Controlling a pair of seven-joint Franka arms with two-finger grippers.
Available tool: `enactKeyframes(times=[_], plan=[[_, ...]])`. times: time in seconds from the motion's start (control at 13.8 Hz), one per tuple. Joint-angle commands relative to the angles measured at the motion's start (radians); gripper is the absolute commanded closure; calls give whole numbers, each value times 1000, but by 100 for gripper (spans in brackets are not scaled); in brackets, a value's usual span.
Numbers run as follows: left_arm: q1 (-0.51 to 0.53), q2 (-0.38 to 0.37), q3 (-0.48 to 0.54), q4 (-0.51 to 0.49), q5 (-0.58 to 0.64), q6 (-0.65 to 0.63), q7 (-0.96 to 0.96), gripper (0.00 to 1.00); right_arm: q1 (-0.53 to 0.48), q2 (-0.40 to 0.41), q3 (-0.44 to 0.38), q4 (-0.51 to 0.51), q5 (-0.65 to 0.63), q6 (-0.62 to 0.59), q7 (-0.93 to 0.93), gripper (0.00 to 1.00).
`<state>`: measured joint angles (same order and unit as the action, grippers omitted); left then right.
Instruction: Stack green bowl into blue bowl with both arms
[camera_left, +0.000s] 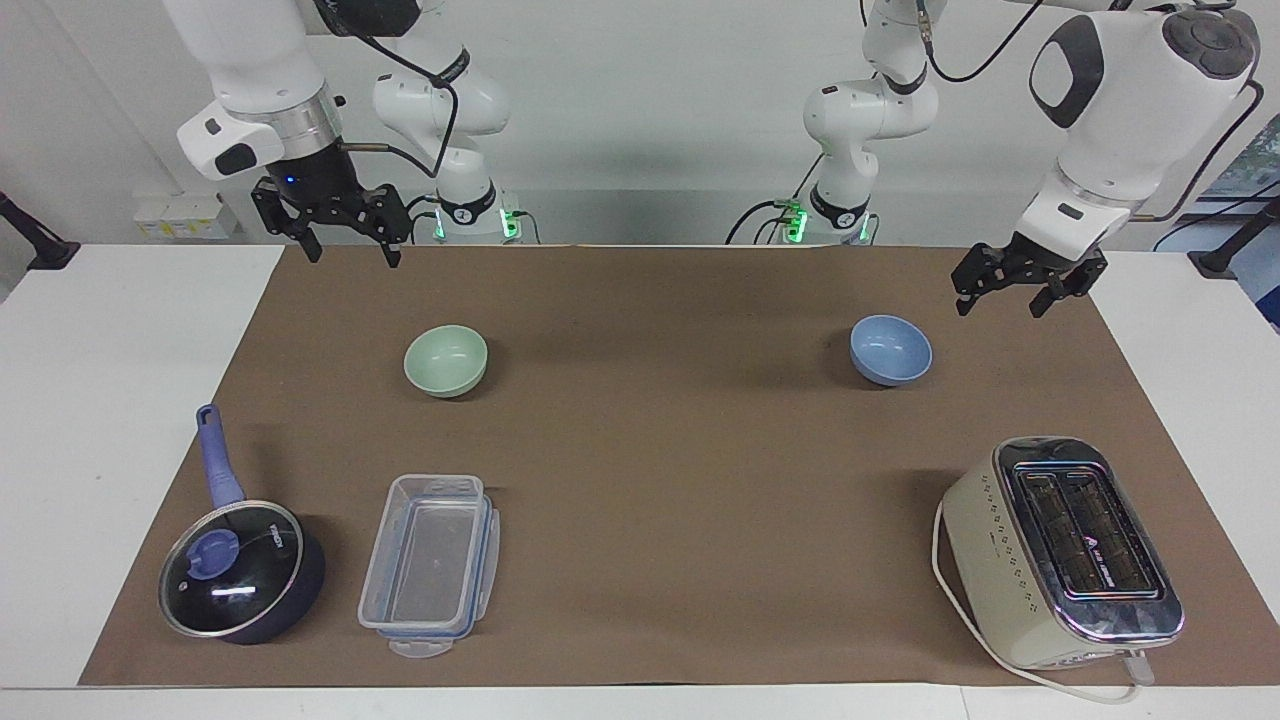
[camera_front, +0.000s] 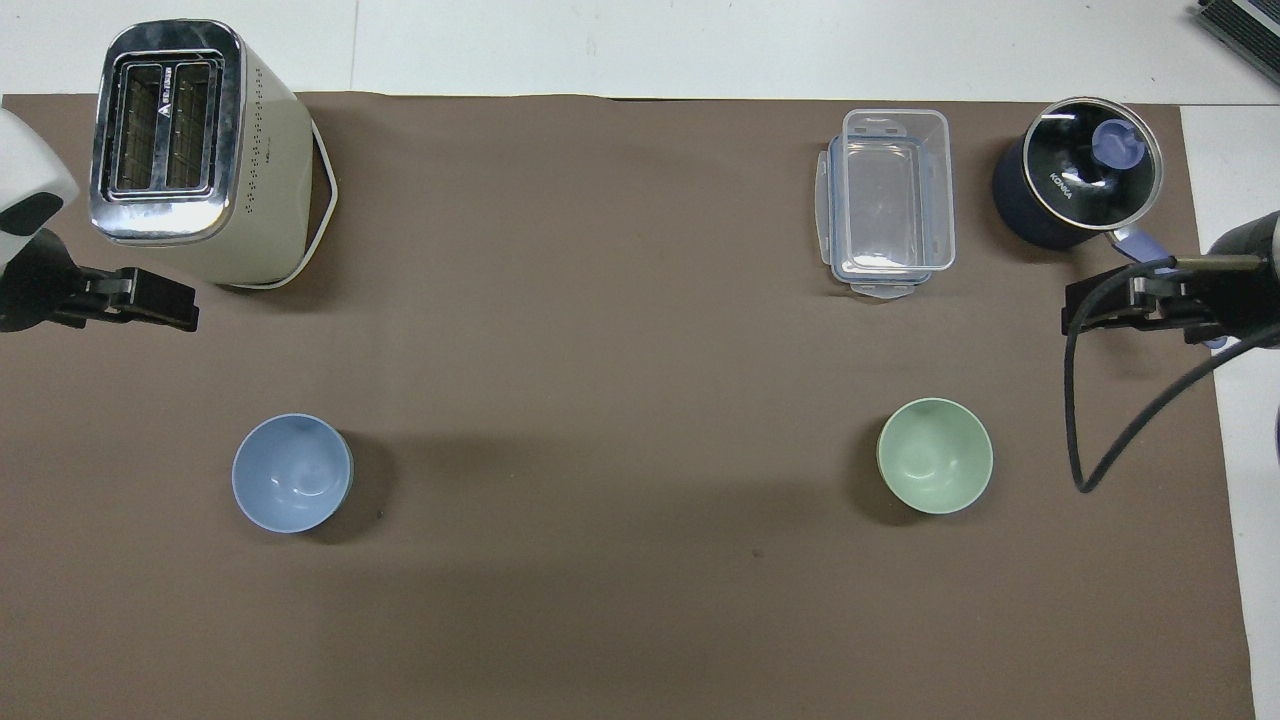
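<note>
Toward my right arm's end of the brown mat (camera_left: 640, 480) sits the green bowl (camera_left: 446, 360), upright with its mouth up and nothing in it, resting on the mat alone. Well apart from the green bowl, toward my left arm's end and about as near to me, sits the blue bowl (camera_left: 890, 350), also upright and holding nothing; the two bowls do not touch and the green bowl is not yet in the blue one. My right gripper (camera_left: 352, 245) hangs in the air over the mat's edge on my right arm's side, up and to the side of the green bowl, its fingers spread apart and gripping nothing. My left gripper (camera_left: 1010, 295) hangs over the mat's left end, between the toaster and the blue bowl, clear of it, fingers likewise spread and holding nothing. Farther from me than the green bowl lies a clear plastic container (camera_left: 430, 562) with blue clips, open side up. Just beside the container, closer to the mat's end, stands a dark blue saucepan (camera_left: 240, 575) with a glass lid on it and its pale blue handle pointing toward me. Farther from me than the blue bowl, well apart from the green bowl, a cream toaster (camera_left: 1060, 550) stands with its slots up and its white cord curled around it.
</note>
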<state>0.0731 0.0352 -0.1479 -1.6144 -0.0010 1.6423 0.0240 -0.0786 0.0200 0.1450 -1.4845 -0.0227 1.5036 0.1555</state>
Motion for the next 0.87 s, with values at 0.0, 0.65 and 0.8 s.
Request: enactKeyframes(times=[0.0, 0.65, 0.8], plan=[[-1, -17, -2, -20, 22, 2, -10, 0, -15, -25, 1, -27, 21, 4, -27, 0], [4, -15, -1, -21, 19, 8, -10, 0, -15, -22, 1, -27, 18, 29, -16, 0], [4, -15, -1, -22, 19, 8, -10, 0, -15, -22, 1, -27, 20, 29, -16, 0]])
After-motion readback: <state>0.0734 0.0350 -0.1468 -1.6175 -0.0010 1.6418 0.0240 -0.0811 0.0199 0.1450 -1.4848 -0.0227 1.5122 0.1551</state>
